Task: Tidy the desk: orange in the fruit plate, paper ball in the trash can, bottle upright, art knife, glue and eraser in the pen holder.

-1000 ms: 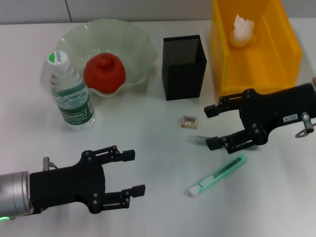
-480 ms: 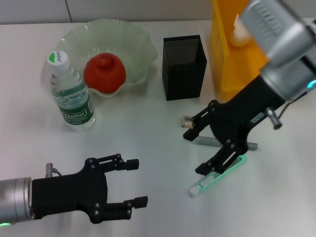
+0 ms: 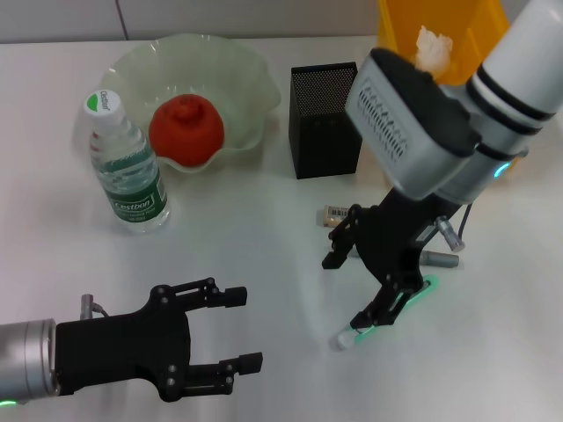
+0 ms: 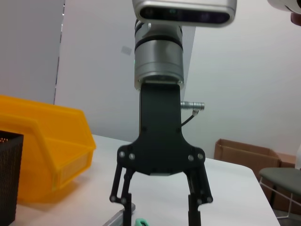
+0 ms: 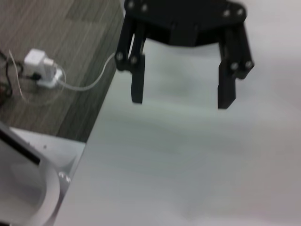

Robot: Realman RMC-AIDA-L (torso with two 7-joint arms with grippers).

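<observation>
White desk [image 3: 264, 264], right tool [image 3: 350, 290] (open)

Bright, even overhead light fills the head view; the white tabletop [image 3: 264, 255] is washed pale and shadows under the bottle [image 3: 127, 171] and pen holder [image 3: 327, 119] are soft and short. The fruit plate [image 3: 237, 79] rim shows faint glare. The right wrist view is smeared with blur, its floor and tabletop edge out of focus. The left wrist view is sharp, evenly lit against a plain wall.
</observation>
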